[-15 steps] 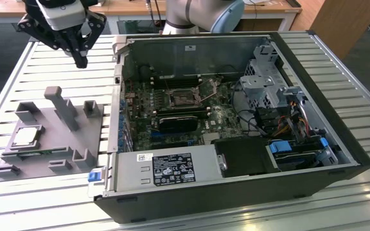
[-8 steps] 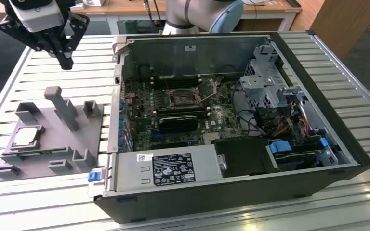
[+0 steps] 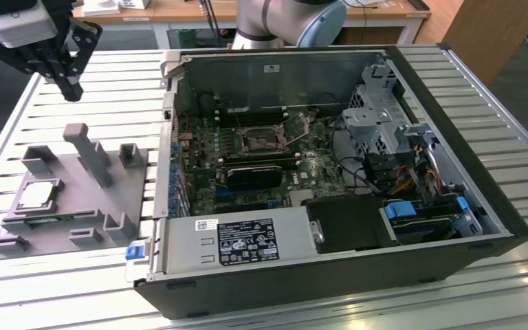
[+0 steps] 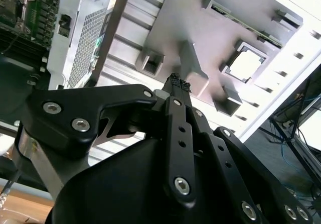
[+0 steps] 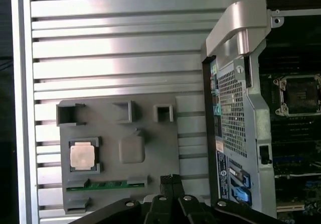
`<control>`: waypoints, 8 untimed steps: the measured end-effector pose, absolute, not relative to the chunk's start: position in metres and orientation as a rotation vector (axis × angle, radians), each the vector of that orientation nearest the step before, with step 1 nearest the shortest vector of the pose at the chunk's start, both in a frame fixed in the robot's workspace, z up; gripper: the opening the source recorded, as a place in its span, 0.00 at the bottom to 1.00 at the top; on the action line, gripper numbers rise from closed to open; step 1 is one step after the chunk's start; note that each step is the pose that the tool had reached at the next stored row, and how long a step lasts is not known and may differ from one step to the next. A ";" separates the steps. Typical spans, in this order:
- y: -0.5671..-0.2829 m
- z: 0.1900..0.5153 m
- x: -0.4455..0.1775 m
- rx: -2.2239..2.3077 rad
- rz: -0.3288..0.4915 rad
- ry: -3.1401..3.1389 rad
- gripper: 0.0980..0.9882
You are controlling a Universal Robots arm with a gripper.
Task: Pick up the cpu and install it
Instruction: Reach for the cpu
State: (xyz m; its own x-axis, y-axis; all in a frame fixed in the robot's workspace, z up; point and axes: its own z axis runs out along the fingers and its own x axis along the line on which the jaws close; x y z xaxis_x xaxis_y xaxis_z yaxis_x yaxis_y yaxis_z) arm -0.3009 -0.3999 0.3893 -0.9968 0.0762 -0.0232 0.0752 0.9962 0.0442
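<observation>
Your gripper (image 3: 71,91) hangs high over the slatted counter (image 3: 53,289), towards the exterior view's left, well clear of everything below it. The fingers (image 4: 173,86) are clenched tip to tip with nothing between them; you can see that in both wrist views. The cpu (image 3: 39,194) lies flat, silvery top up, in its square pocket on the grey fixture plate (image 3: 80,203), near that plate's edge on the exterior view's left. In the first wrist view the cpu (image 5: 83,155) sits just beside a thin green board strip (image 5: 108,185) that lies along the fixture's edge, and your fingertips (image 5: 167,180) hover over that same edge, apart from the chip. In the second wrist view the cpu (image 4: 247,65) lies beyond the fixture's tall post (image 4: 192,68). The open computer case (image 3: 337,268) lies beside the fixture, towards the exterior view's right. Its motherboard socket (image 3: 262,139) is unfilled.
</observation>
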 end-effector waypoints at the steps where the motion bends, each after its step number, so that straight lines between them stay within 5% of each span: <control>1: -0.400 0.389 -0.304 0.118 0.068 3.114 0.01; 8: -0.400 0.388 -0.323 0.118 0.067 3.114 0.01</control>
